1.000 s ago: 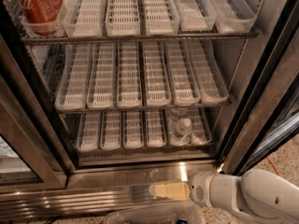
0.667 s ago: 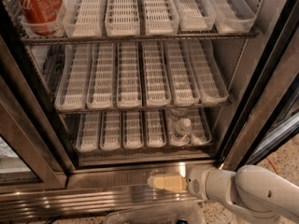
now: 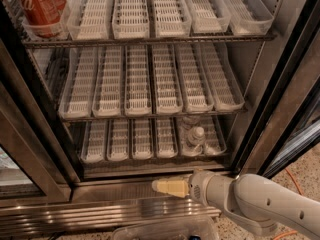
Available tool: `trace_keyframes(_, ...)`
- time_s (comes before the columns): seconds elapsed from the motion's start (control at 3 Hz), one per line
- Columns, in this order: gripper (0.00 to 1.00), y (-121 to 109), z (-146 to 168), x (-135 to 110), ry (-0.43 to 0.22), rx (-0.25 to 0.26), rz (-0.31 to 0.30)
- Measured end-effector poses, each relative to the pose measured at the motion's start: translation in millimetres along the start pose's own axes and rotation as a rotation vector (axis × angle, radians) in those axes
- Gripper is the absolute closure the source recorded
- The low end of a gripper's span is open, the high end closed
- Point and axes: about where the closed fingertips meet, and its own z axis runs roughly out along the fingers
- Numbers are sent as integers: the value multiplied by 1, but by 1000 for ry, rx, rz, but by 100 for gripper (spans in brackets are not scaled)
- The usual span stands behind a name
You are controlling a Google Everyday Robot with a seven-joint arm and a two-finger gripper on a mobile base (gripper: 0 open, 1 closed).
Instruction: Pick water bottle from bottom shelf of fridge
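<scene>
The water bottle [image 3: 195, 136] sits on the bottom shelf [image 3: 132, 146] of the fridge [image 3: 125, 190], in the fifth white lane tray from the shelf's left end. It is near the shelf's front edge, with its whitish cap showing. The tool [image 3: 167, 187] hangs outside and just below that front edge, over the steel sill, pointing left on its white arm [image 3: 260, 204] and apart from the bottle. I cannot tell whether the tool is wide or narrow. Red cola cans [image 3: 40, 6] stand two racks above the bottom shelf, over its left end.
</scene>
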Motion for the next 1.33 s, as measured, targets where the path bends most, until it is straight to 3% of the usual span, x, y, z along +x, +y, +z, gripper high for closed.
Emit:
trace_keyframes(1.0, 0, -5, 48, -10, -100, 164, -47)
trace_keyframes(1.33, 0, -4, 37, -22, -165, 229, -75)
